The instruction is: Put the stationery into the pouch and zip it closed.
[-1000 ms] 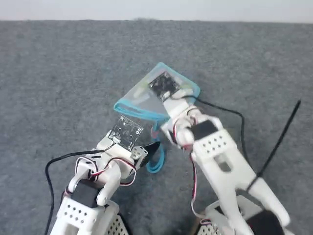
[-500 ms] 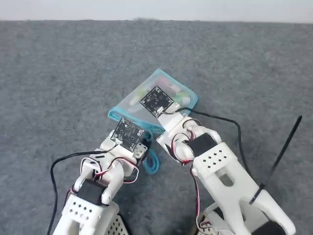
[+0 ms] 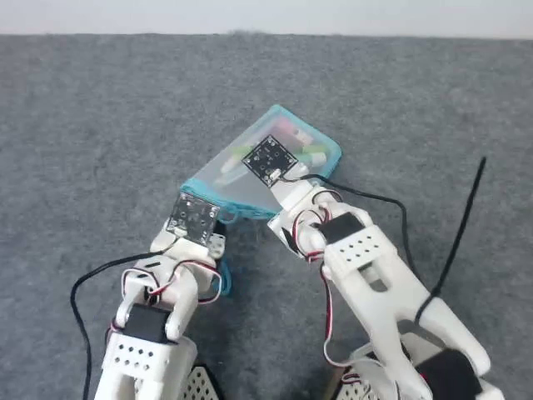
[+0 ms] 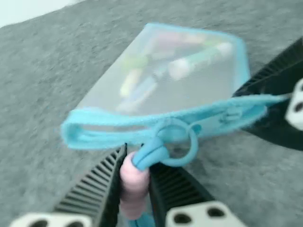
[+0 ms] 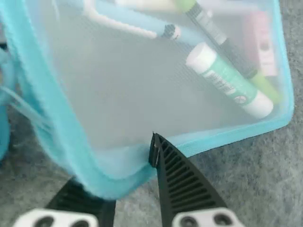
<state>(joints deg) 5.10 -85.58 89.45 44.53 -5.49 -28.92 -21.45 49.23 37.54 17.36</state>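
Note:
The translucent pouch (image 3: 250, 167) with blue trim lies on the grey mat, holding a green-and-white marker (image 5: 232, 82), a pink eraser (image 5: 262, 42) and pens. My left gripper (image 4: 135, 156) is at the pouch's zipper edge, shut on the pink-and-blue zipper pull (image 4: 142, 163); the pull's blue ring (image 4: 177, 142) hangs from the zipper strip. In the left wrist view the trim runs as two parted strips on one side of the pull. My right gripper (image 5: 118, 163) is shut on the pouch's blue-trimmed edge (image 5: 113, 175), with one finger (image 5: 182, 184) above it and the other below.
Grey mat (image 3: 100, 117) spreads all round the pouch. A black cable (image 3: 462, 225) rises beside the right arm, and another black cable (image 3: 83, 283) loops by the left arm. The mat's far edge meets a pale wall.
My left gripper has moved left along the pouch's near edge, drawing the zipper pull and blue strap with it. The right gripper kept its hold while the pouch shifted slightly.

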